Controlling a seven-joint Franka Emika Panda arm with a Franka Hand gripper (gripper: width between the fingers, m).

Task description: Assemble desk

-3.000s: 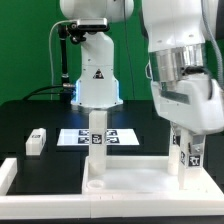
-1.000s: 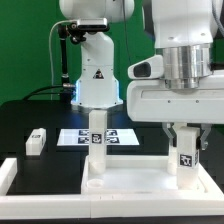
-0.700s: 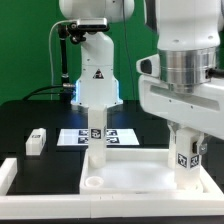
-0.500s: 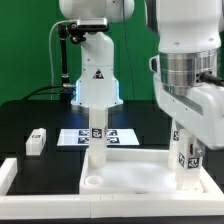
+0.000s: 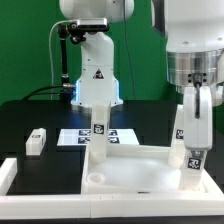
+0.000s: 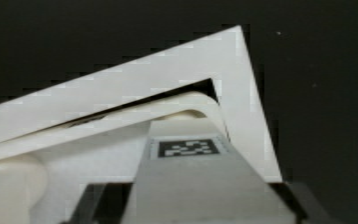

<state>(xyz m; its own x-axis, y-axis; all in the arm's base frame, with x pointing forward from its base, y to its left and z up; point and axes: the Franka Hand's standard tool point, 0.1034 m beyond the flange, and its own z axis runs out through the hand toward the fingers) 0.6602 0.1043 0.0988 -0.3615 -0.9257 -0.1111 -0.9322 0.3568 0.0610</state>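
The white tabletop [image 5: 140, 178] lies at the front of the black table. One tagged white leg [image 5: 100, 128] stands upright in its far corner on the exterior view's left. My gripper [image 5: 192, 140] is shut on a second tagged leg [image 5: 193, 158], held upright in the tabletop's near corner on the exterior view's right. In the wrist view this leg [image 6: 194, 165] fills the space between my dark fingers [image 6: 108, 203], above the tabletop's rounded corner [image 6: 87, 150]. A third leg [image 5: 36, 140] lies loose on the table on the exterior view's left. A fourth leg stands upright in the far corner on the exterior view's right.
The marker board [image 5: 118, 137] lies behind the tabletop, in front of the robot's base [image 5: 95, 75]. White border rails [image 5: 10, 175] run along the front and the exterior view's left; a rail corner [image 6: 238, 80] frames the tabletop in the wrist view.
My hand has turned about its vertical axis while shut on the leg, which stays in the same corner. The tabletop has shifted slightly. The loose leg has not moved.
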